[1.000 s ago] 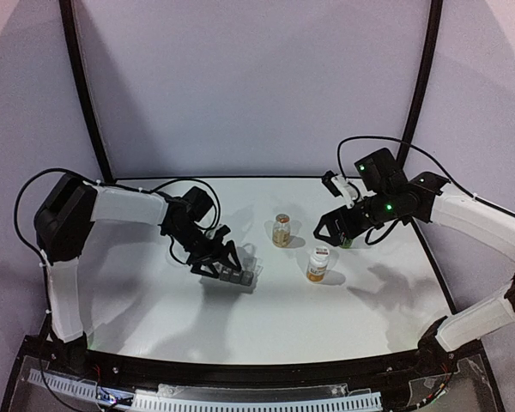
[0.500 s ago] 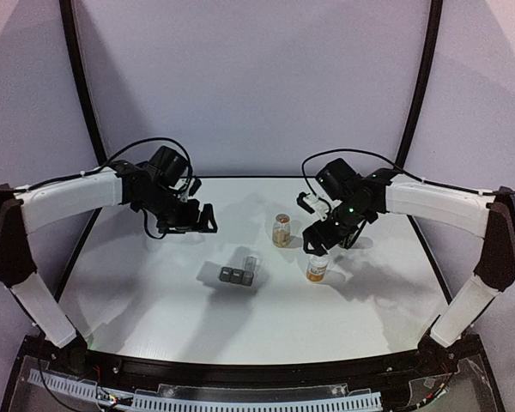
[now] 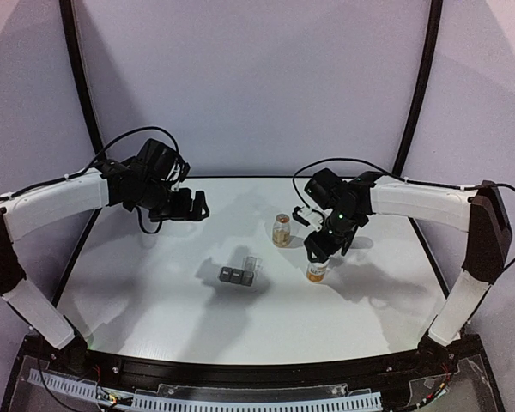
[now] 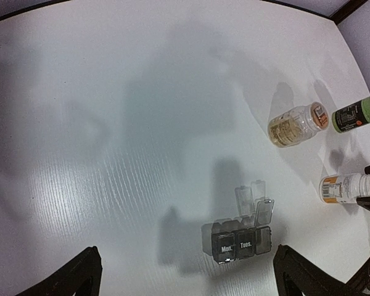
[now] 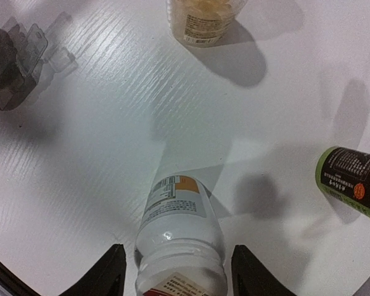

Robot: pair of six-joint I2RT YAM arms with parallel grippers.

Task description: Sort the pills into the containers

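The containers are a grey three-compartment strip at mid-table, marked "Mon." and "Tues."; one end lid stands up. My left gripper hangs open high over the back left, well away from the strip. A white bottle with an orange label stands upright. My right gripper straddles its cap, with a thin gap on each side. Pills show only as yellowish contents in a clear bottle.
A green bottle with a dark label stands to the right of the clear bottle. The white table ends at a black frame all round.
My left arm has lifted off the containers and swung to the back left. My right gripper has come down over the white bottle, its jaws narrowing round the cap.
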